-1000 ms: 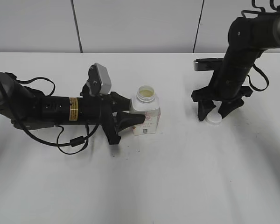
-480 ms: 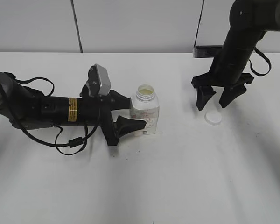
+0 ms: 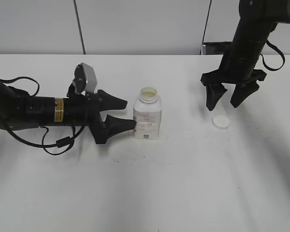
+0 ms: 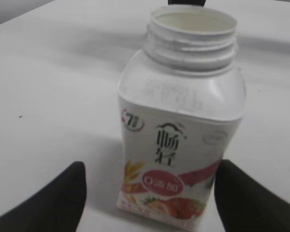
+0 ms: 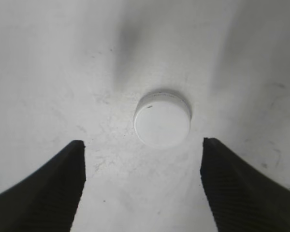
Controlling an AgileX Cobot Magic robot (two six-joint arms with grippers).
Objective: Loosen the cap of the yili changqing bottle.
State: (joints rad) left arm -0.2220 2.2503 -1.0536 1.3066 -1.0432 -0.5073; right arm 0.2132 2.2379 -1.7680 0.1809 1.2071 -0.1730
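The left gripper (image 3: 123, 112) lies low along the white table (image 3: 150, 188), its two black fingers (image 4: 36, 200) spread wide and pointing at the yili changqing bottle (image 3: 147, 119); in the exterior view the nearer fingertip reaches the bottle's lower left side, though whether it actually touches cannot be told, and the farther fingertip stops short of the bottle. From the left wrist view the fingers sit apart from the bottle's base on either side, so nothing is being squeezed. The bottle stands upright just past those fingertips, its threaded neck (image 4: 191, 41) bare and its mouth uncovered (pale contents show inside from the exterior view), with a label of dark characters and red-pink fruit artwork facing the left gripper. Well to the right of the bottle, the right gripper (image 3: 230, 94) hangs above the table with its fingers (image 5: 43, 191) pointing down and spread, holding nothing. Below it, and apart from both fingertips, the cap (image 3: 221, 123) lies flat on the table, a small white disc seen between the two fingers in the right wrist view (image 5: 162, 121). The cap rests well clear of the bottle, at about the same depth on the table as the bottle's base.
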